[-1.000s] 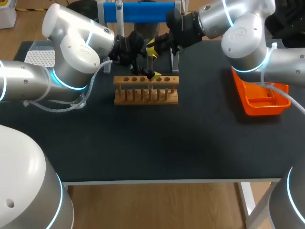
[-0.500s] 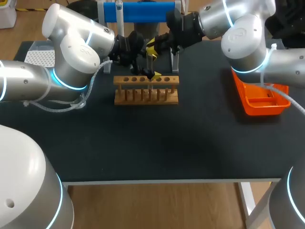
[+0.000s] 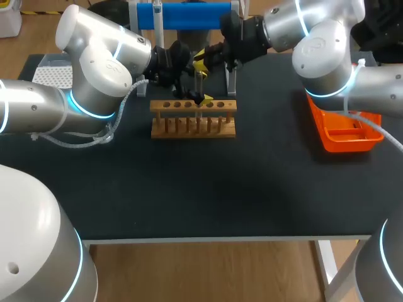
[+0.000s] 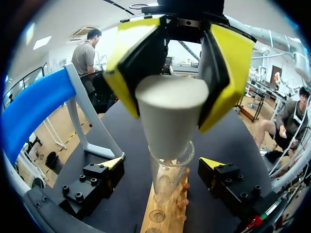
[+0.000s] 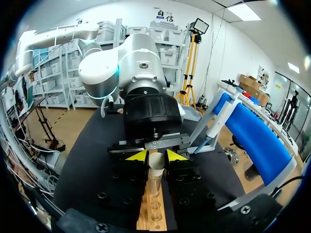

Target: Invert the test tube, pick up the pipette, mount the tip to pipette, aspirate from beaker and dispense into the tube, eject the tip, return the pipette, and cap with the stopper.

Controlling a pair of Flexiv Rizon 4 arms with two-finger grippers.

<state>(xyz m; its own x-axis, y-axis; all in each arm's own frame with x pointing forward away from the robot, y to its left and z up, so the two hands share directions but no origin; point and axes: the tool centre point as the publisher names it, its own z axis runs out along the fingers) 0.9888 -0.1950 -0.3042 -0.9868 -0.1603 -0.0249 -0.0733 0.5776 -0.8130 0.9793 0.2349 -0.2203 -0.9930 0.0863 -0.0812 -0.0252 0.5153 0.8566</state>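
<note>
Left wrist view: my left gripper [image 4: 163,163] stands wide, with one finger at nine o'clock and the other at three o'clock of the glass tube [image 4: 167,182]. The tube rises upright out of the wooden rack [image 4: 163,216] between them, and a clear gap shows on its nine o'clock side. At twelve o'clock from those fingers my right gripper [image 5: 156,155] is clamped narrow on the white stopper [image 4: 170,114], whose thin end meets the tube's mouth. In the head view the rack sits toward twelve o'clock on the black table [image 3: 208,189], with an orange tray [image 3: 345,132] at its three o'clock.
</note>
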